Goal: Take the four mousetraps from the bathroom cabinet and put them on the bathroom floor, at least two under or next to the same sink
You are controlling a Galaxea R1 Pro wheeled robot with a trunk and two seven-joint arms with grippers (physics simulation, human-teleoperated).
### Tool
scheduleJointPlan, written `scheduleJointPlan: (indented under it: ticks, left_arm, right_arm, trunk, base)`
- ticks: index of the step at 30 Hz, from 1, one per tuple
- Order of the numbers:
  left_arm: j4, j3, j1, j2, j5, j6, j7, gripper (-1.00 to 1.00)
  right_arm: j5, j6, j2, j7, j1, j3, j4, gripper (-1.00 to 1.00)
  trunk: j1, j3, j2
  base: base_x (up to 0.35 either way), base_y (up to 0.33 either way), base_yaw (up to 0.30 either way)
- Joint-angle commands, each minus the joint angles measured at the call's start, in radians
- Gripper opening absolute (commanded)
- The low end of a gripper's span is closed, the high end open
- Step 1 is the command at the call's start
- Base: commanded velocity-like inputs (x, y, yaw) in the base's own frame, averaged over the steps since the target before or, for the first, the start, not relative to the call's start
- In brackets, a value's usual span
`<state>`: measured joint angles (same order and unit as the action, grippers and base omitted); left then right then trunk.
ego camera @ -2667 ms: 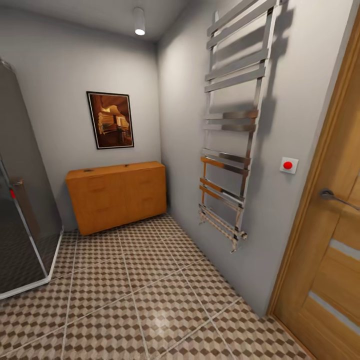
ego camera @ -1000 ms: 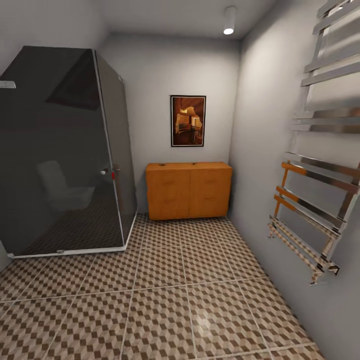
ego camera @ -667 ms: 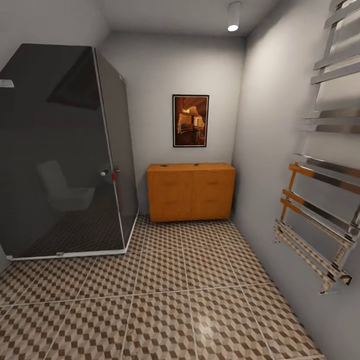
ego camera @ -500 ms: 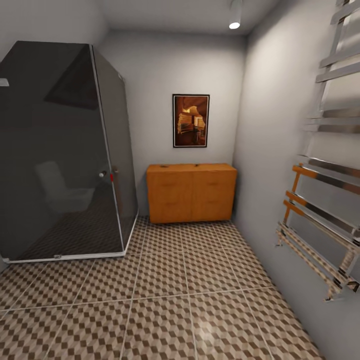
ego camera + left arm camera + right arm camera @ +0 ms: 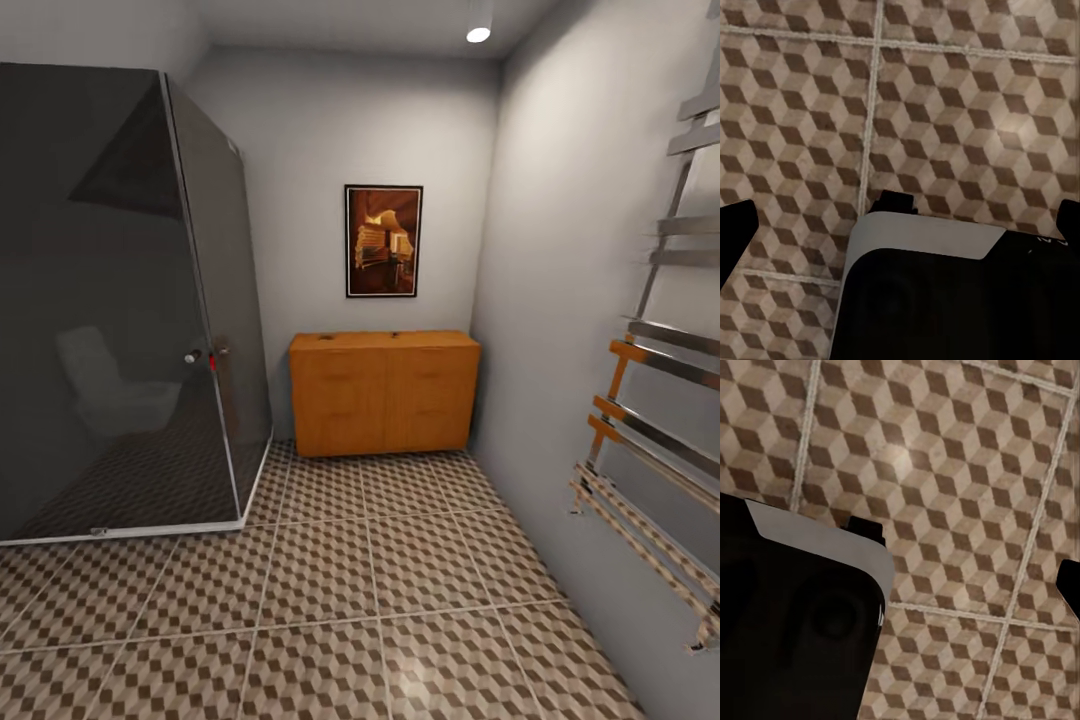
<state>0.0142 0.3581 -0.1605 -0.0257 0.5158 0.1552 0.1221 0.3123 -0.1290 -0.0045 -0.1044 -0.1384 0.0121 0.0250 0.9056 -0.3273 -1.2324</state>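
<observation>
Faced the cabinet [image 5: 383,392] across the floor [image 5: 380,590], beside the shower [image 5: 110,310], to fetch mousetraps; couldn't tell either end effector's state.

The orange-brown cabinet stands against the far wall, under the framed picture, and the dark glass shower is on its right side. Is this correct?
Not quite. In the head view the dark glass shower is left of the cabinet, not right. The cabinet does stand against the far wall, under the framed picture.

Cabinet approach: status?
Hands: state unclear. Cabinet ahead against far wall, drawers shut. Tiled floor between, shower enclosure alongside on the left.
</observation>
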Motion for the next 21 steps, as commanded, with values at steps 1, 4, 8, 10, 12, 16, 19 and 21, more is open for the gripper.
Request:
scheduleJointPlan:
  ticks: [1,4,8,10,12,16,19,21]
  left_arm:
    - [0.0,0.009,-0.001,0.0,0.007,0.003,0.004,1.0]
    - [0.0,0.009,-0.001,0.0,0.007,0.003,0.004,1.0]
    - [0.0,0.009,-0.001,0.0,0.007,0.003,0.004,1.0]
    - [0.0,0.009,-0.001,0.0,0.007,0.003,0.004,1.0]
    - [0.0,0.009,-0.001,0.0,0.007,0.003,0.004,1.0]
    - [0.0,0.009,-0.001,0.0,0.007,0.003,0.004,1.0]
    - [0.0,0.009,-0.001,0.0,0.007,0.004,0.004,1.0]
    - [0.0,0.009,-0.001,0.0,0.007,0.004,0.004,1.0]
  right_arm:
    - [0.006,-0.004,0.0,-0.005,-0.001,0.001,0.003,1.0]
    - [0.006,-0.004,0.0,-0.005,-0.001,0.0,0.003,1.0]
    - [0.005,-0.004,0.0,-0.005,-0.001,0.0,0.003,1.0]
    - [0.005,-0.004,0.0,-0.005,-0.001,0.0,0.003,1.0]
    - [0.004,-0.004,0.0,-0.005,-0.001,0.0,0.003,1.0]
    - [0.004,-0.004,0.0,-0.005,-0.001,-0.001,0.003,1.0]
    - [0.004,-0.004,0.0,-0.005,-0.001,-0.001,0.003,1.0]
    - [0.004,-0.004,0.0,-0.005,-0.001,-0.001,0.003,1.0]
  trunk:
    - [0.001,-0.001,-0.001]
    - [0.001,-0.001,-0.001]
    - [0.001,-0.001,-0.001]
    - [0.001,-0.001,-0.001]
    - [0.001,-0.001,-0.001]
    - [0.001,-0.001,-0.001]
    - [0.001,-0.001,-0.001]
    - [0.001,-0.001,-0.001]
  base:
    - [0.316,0.0,0.0]
    - [0.316,0.0,0.0]
    - [0.316,0.0,0.0]
    - [0.316,0.0,0.0]
    - [0.316,0.0,0.0]
    - [0.316,0.0,0.0]
    - [0.316,0.0,0.0]
    - [0.316,0.0,0.0]
